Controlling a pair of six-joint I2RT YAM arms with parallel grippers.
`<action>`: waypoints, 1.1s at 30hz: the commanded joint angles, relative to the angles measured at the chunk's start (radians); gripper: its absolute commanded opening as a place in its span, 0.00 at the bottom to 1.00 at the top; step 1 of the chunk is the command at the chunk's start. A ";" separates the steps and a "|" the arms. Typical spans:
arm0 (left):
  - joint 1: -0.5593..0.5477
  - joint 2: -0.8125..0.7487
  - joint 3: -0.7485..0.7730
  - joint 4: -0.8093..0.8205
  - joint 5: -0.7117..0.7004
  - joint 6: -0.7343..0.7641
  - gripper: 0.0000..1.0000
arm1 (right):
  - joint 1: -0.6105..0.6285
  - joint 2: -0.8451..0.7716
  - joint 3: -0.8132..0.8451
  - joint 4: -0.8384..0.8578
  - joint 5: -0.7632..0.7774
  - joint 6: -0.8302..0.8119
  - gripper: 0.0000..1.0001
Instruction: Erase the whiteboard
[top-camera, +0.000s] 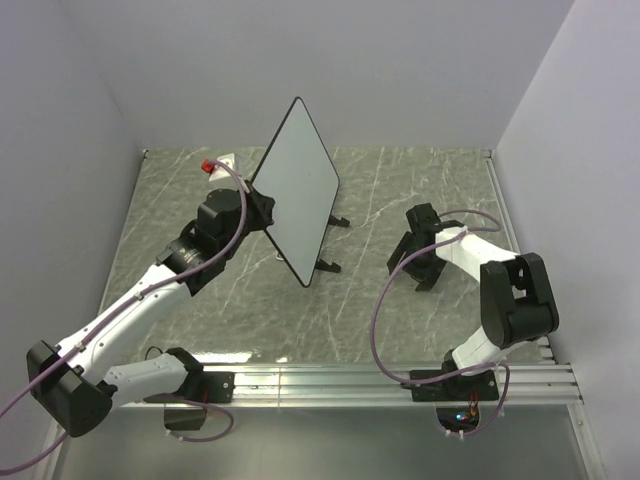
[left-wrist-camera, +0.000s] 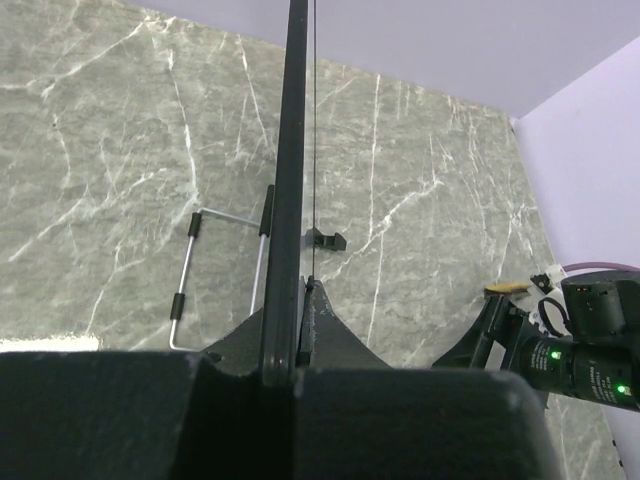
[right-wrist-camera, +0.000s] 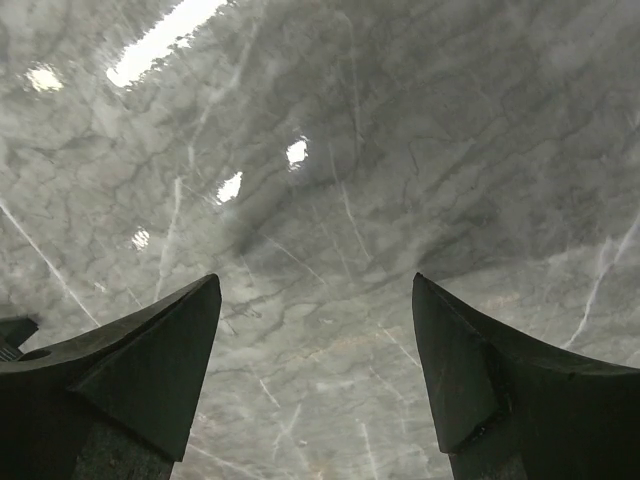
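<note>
The whiteboard (top-camera: 297, 190) is a large white panel with a thin black rim, held tilted above the table, and its visible face shows no marks. My left gripper (top-camera: 262, 205) is shut on its left edge. In the left wrist view the whiteboard (left-wrist-camera: 290, 150) runs edge-on upward, pinched between that gripper's (left-wrist-camera: 300, 300) jaws. My right gripper (top-camera: 415, 275) points down at the marble right of the board. It stands open close over bare table (right-wrist-camera: 320, 150), and nothing lies between the right gripper's (right-wrist-camera: 315, 290) fingers.
Two small black feet (top-camera: 327, 266) hang at the board's lower edge. A wire stand (left-wrist-camera: 215, 280) lies on the table behind it. A small yellow block (left-wrist-camera: 507, 288) sits beside the right arm's gripper. The red-and-white piece at the back left is part of my left arm. Walls enclose three sides.
</note>
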 joint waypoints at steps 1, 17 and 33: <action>-0.027 0.027 0.035 -0.217 0.109 0.012 0.00 | 0.005 0.002 0.027 0.022 0.018 -0.035 0.84; -0.012 -0.003 0.068 -0.035 0.206 -0.053 0.00 | 0.005 -0.018 0.004 0.020 0.009 -0.090 0.83; 0.060 0.078 0.267 -0.053 0.301 -0.128 0.00 | 0.005 0.008 -0.025 0.042 -0.037 -0.106 0.82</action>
